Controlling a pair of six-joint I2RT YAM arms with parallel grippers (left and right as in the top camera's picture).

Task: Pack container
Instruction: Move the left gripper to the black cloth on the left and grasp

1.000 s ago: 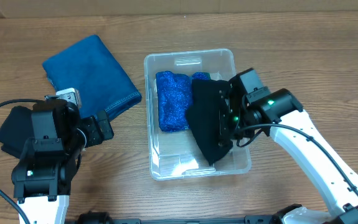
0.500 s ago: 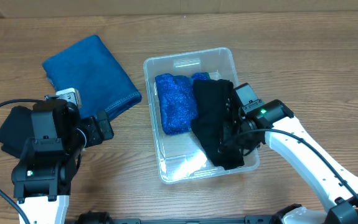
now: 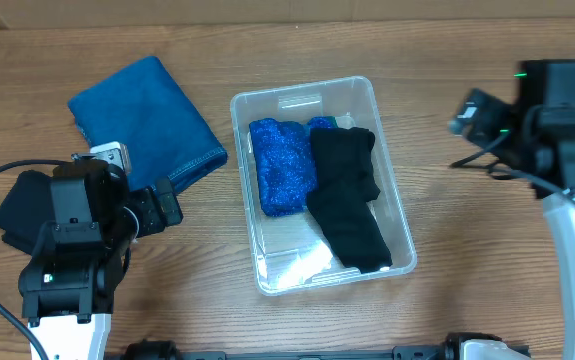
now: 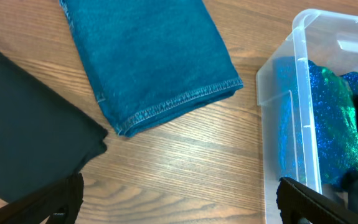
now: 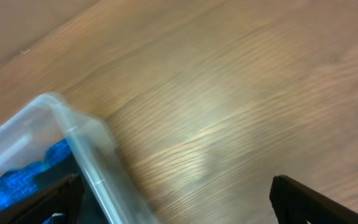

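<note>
The clear container [image 3: 241, 150] stands mid-table and holds a sparkly blue cloth [image 3: 279, 165] on the left and a black cloth [image 3: 347, 200] on the right. My right gripper [image 3: 464, 135] hovers to the container's right, open and empty; its wrist view shows the container's corner [image 5: 82, 146], blurred, and bare wood. A folded blue denim garment lies left of the container, with another black cloth [image 3: 12, 210] at the far left. My left gripper [image 3: 165, 207] is open over the wood between that black cloth [image 4: 29, 124], the denim garment and the container wall [image 4: 278, 93].
The left arm's body covers part of the black cloth at the table's left. Bare wood lies right of the container under the right gripper [image 5: 179, 199] and below the denim garment under the left gripper [image 4: 179, 202].
My right gripper opened, left the black cloth lying in the container and pulled back to the right. The container slid slightly toward the front right. The left arm stayed still.
</note>
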